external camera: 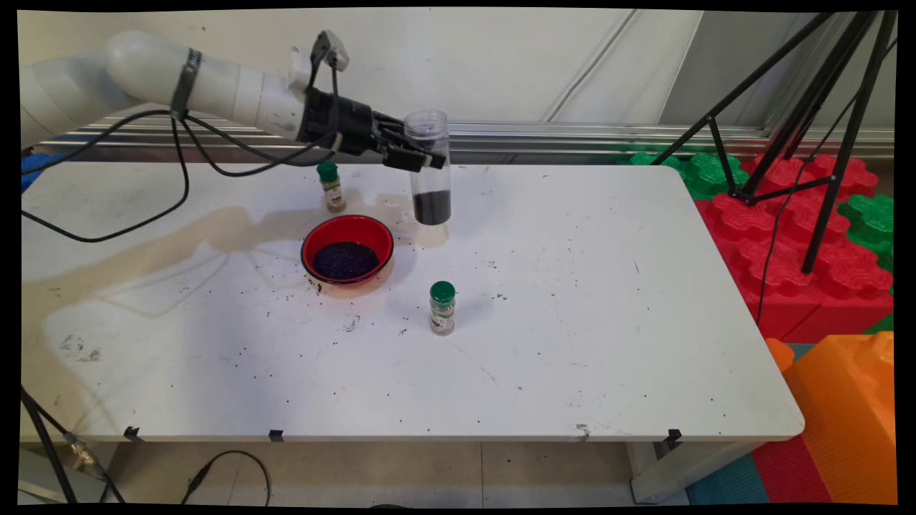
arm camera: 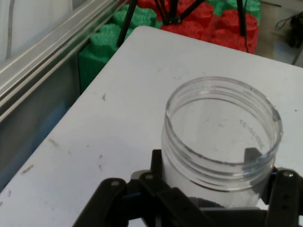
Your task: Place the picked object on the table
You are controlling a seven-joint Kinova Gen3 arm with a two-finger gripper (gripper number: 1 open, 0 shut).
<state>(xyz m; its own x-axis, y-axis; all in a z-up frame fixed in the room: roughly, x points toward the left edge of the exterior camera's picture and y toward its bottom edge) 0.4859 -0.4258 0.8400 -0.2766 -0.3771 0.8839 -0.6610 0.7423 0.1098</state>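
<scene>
I see a black gripper (external camera: 424, 159) on the white arm (external camera: 215, 89), black cables (external camera: 179, 143) hanging off it. It grips a clear plastic jar (external camera: 429, 168) with a dark, near-black granular fill at its bottom. The bowl (external camera: 347, 249) is red with a black rim and holds dark purple-black granules. Two spice bottles: the one by the table's far edge (external camera: 330, 186) and the other nearer mid-table (external camera: 442, 307), both with green caps, clear bodies and tan contents. The table (external camera: 572, 286) is white with dark specks scattered over it and faint brownish stains. Off the table's right edge I see red and green foam blocks (external camera: 787, 229), an orange block (external camera: 844, 415) and a black tripod (external camera: 809, 129).
</scene>
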